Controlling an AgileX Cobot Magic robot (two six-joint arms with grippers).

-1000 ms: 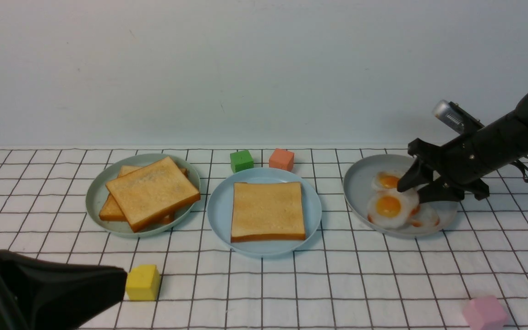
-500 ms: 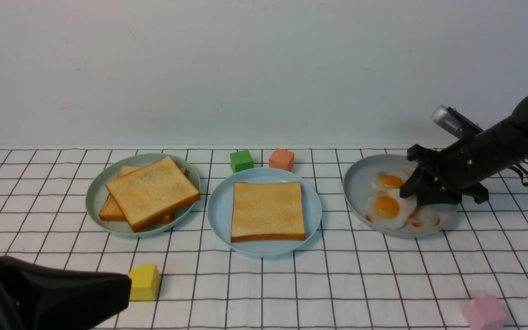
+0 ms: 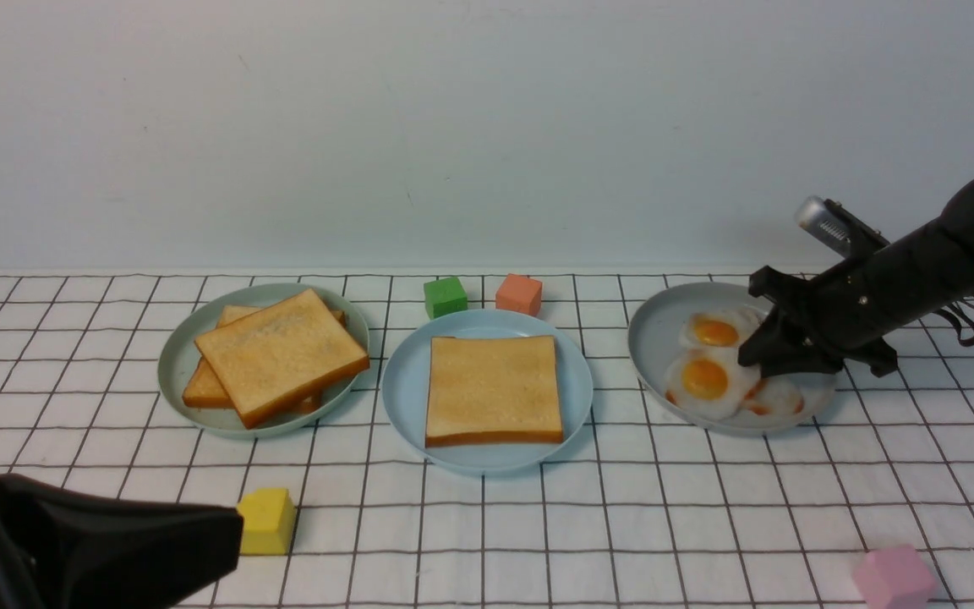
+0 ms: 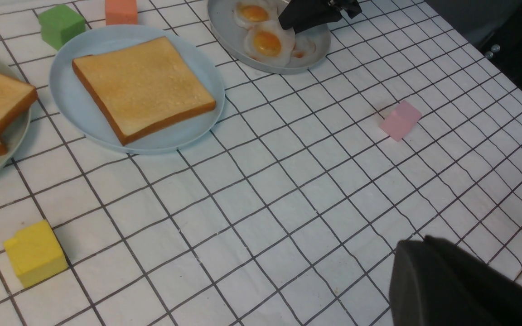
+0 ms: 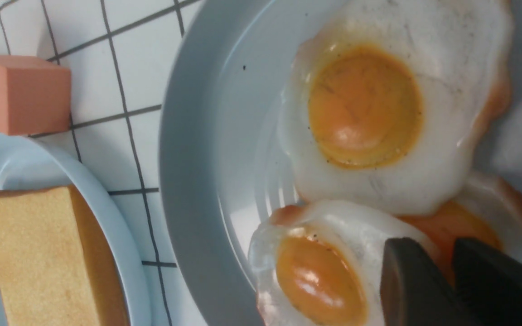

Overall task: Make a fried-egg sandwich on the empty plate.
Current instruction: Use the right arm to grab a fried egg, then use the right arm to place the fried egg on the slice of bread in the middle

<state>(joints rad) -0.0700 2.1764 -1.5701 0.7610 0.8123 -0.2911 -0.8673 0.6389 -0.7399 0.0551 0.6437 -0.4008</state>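
My R claw (image 3: 751, 362) has just squeezed from wide apart to partly closed at the white rim of the front egg (image 3: 704, 381). The grey plate (image 3: 652, 338) slid a bit left w/ it. Grip still closing, lift next. Blue plate (image 3: 407, 381), mid desk (image 3: 622, 524), holds one toast (image 3: 494, 389), no egg yet. L claw (image 3: 216, 533) together, idle.
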